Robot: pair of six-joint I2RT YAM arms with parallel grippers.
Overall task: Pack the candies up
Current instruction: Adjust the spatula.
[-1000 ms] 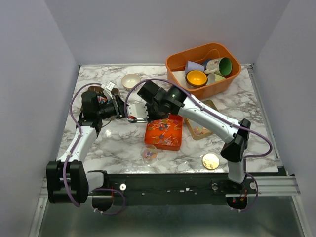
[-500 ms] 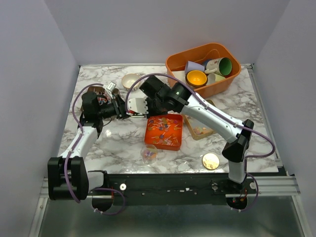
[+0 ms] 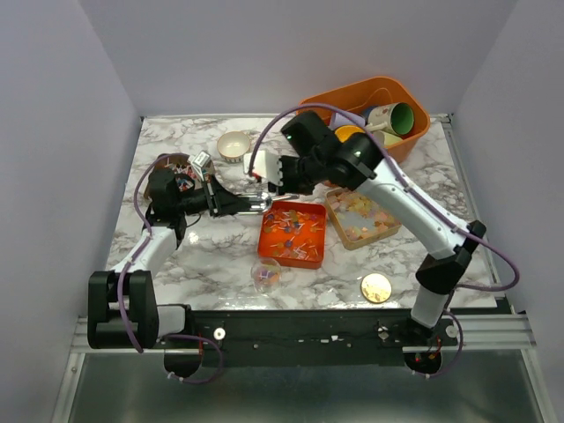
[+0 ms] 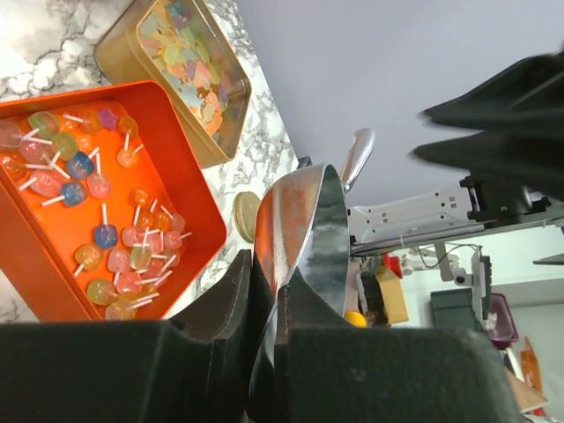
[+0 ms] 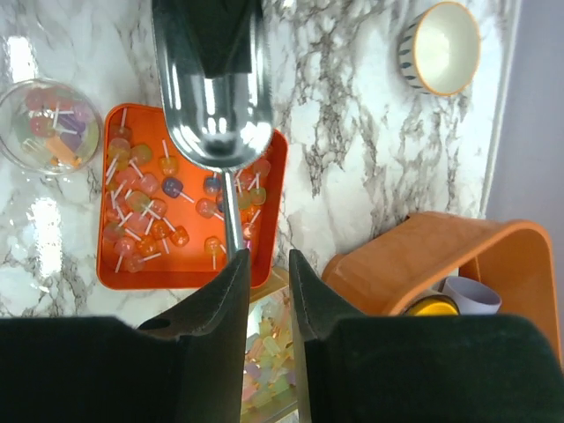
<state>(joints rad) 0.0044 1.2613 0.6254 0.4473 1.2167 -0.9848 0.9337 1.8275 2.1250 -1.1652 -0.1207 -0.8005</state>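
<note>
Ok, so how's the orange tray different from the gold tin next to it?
The orange tray is bright orange; the gold tin is dull brassy gold. The tray holds round lollipops on white sticks, in strong colours; the tin holds pale pastel gummies without sticks. The lollipops lie scattered with bare floor showing; the gummies leave a large bare patch in the middle of the tin's floor. Both are shallow, open containers flat on the marble table.

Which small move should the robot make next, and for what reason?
Probably draw the right pincer back from the handle of the metal scoop. The left pincer is clamped on its bowl, while the right jaws stand apart with the end of the handle still between them. Once clear, the left arm could lower the scoop to the candies in the orange tray.
</note>
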